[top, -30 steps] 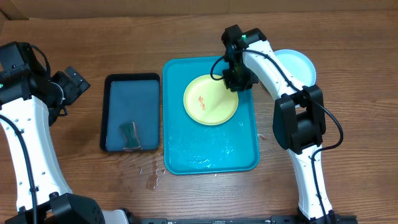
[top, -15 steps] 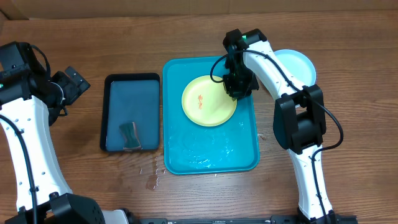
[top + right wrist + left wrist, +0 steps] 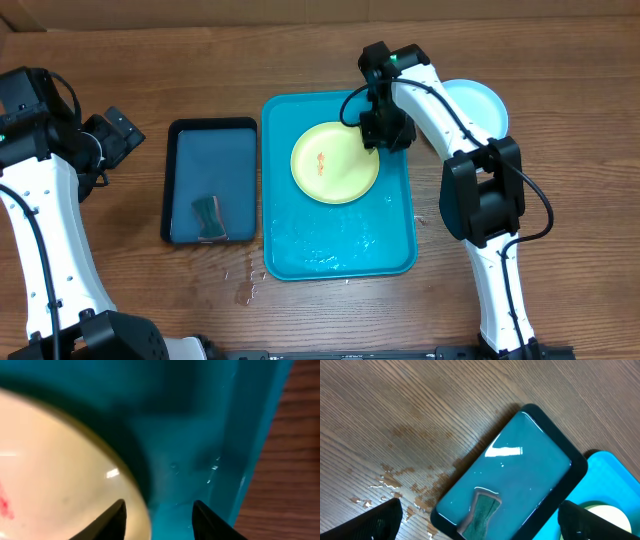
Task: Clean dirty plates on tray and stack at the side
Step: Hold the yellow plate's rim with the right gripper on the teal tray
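Lying long axis front-to-back: tray [image 3: 340,250]

Seen from overhead, the near half of the teal tray [image 3: 330,245] is bare except for a film of water and is open to reach from the front edge. The yellow plate [image 3: 330,165] fills the far half, leaving narrow strips along the left and far rims. The right gripper [image 3: 383,135] and its arm hang over the plate's right edge, blocking that side (and partly covering the blue plate [image 3: 480,100] beyond). Only a thin gap separates the teal tray from the dark tray [image 3: 172,180]. A small greenish pad [image 3: 208,217] occupies the dark tray's near end; its far end is free. The left gripper [image 3: 120,140] stands well left, over the table [image 3: 120,300].
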